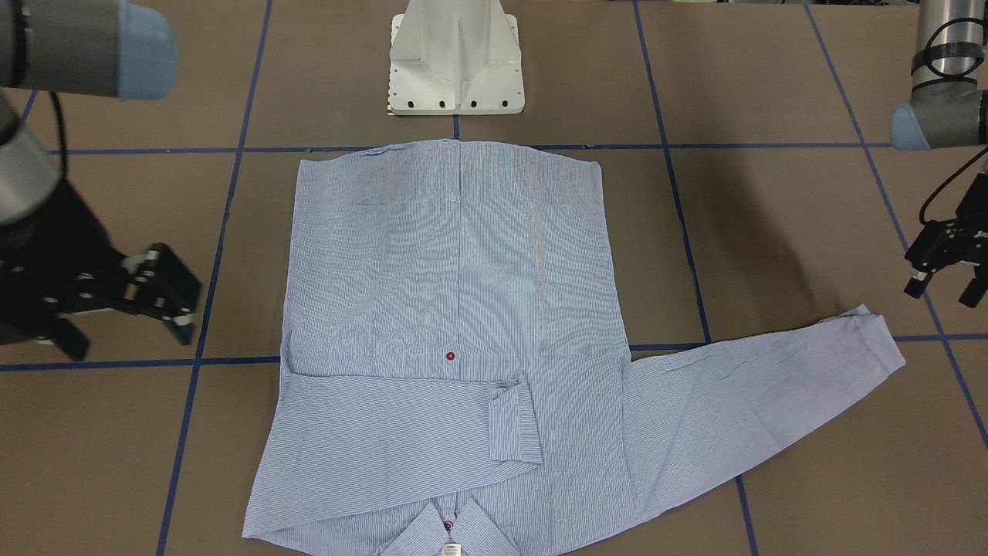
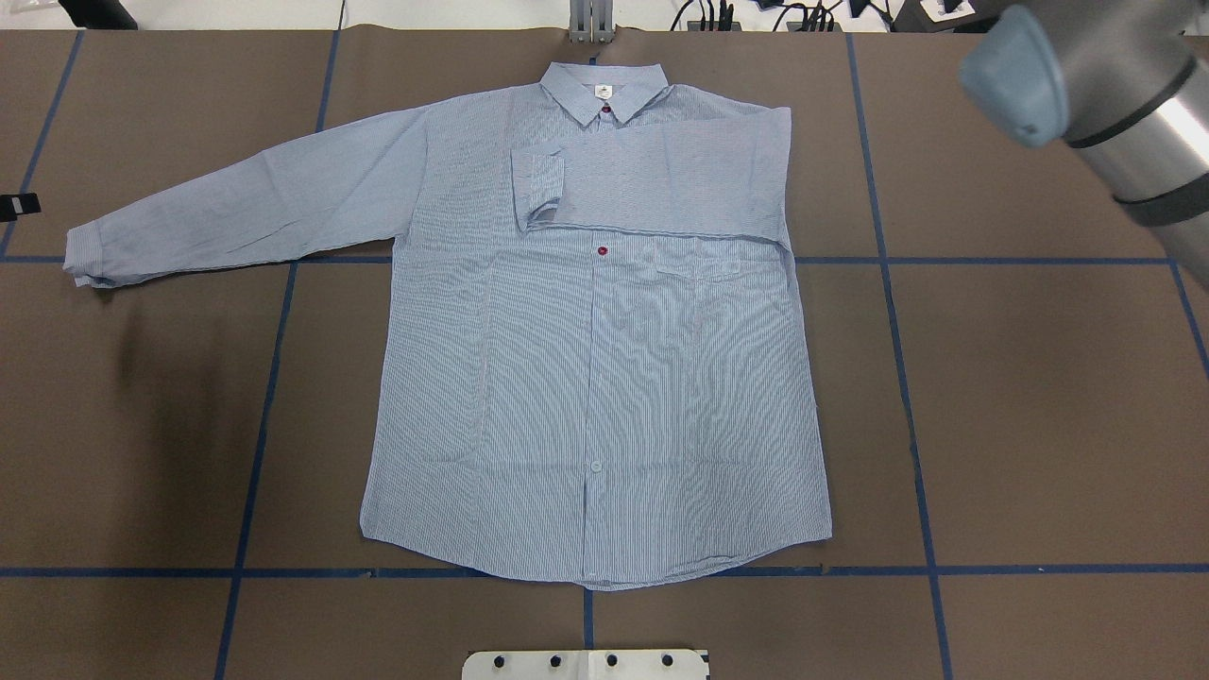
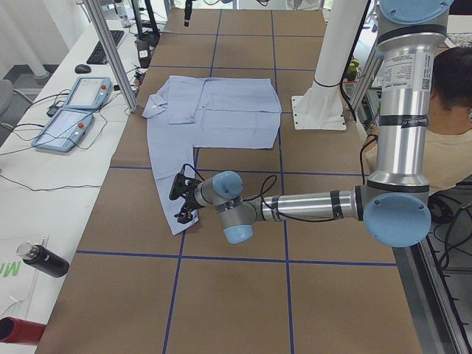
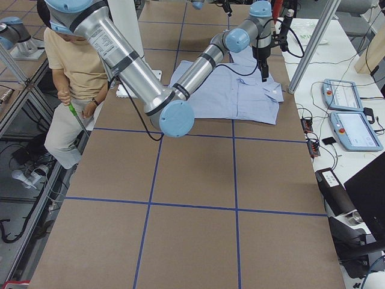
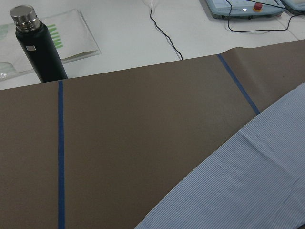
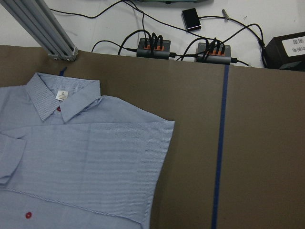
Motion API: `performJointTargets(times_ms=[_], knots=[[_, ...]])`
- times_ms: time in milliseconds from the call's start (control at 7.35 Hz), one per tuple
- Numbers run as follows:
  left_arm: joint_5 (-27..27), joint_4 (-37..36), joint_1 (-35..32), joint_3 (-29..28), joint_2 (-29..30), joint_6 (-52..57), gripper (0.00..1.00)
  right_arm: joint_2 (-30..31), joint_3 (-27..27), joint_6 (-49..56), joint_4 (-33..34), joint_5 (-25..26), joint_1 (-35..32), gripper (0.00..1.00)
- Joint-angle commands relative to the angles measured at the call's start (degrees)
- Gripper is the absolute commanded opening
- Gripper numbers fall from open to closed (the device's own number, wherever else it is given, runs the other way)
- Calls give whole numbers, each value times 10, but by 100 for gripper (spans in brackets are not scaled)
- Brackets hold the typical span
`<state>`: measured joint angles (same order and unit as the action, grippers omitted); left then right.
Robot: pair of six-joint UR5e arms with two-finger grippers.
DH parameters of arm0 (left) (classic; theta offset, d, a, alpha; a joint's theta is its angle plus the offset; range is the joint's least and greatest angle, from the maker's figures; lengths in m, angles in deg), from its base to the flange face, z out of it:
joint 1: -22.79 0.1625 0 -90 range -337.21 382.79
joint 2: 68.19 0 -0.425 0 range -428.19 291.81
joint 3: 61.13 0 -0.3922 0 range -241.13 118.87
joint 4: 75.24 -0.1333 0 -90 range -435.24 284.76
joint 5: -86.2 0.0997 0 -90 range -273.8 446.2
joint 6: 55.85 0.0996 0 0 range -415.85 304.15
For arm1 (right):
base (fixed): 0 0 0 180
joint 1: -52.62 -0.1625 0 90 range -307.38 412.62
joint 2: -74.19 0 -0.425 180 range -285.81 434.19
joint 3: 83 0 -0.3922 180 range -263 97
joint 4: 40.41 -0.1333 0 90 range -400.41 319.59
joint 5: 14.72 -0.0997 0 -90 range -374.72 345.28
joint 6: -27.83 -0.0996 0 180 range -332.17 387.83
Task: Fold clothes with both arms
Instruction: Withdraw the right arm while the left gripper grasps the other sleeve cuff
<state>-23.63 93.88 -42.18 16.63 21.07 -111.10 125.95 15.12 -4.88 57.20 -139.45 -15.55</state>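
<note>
The pinstriped shirt [image 2: 604, 397] is spread front-up in the middle of the brown table [image 2: 1039, 425], with its collar [image 2: 604, 90] on the side away from the robot's base. The sleeve on the robot's right [image 2: 661, 179] is laid across the chest, so that fold is judged done, while the other sleeve [image 2: 246, 212] is stretched out to the robot's left and is judged the step in hand. The left gripper [image 1: 942, 293] is held near the cuff [image 2: 90, 255] of that outstretched sleeve, its jaws parted and nothing gripped. The right gripper [image 1: 123, 336] is moving high above the table, well clear of the shirt's folded side, likewise spread wide and empty. For the next move, the left gripper would need to be lowered onto the cuff and closed on it. The sleeve would then be carried inward over the chest, and care would be needed that the folded sleeve is not dragged.
</note>
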Motion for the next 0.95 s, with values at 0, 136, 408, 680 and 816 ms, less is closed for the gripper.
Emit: performJointTargets(times_ms=[0,136,408,680,816], knots=[[89,53,86,-52,4,-88,99,114,29,197,0,-67,-105,99],[106,87,97,-92,12,-88,98,137,44,217,-1,-80,-116,99],[109,91,97,-124,24,-88,83,142,63,212,-1,-77,-116,99],[113,91,103,-143,43,-87,83,144,63,211,-1,-77,-116,99],[114,92,105,-143,43,-87,78,144,65,210,-1,-77,-116,99]])
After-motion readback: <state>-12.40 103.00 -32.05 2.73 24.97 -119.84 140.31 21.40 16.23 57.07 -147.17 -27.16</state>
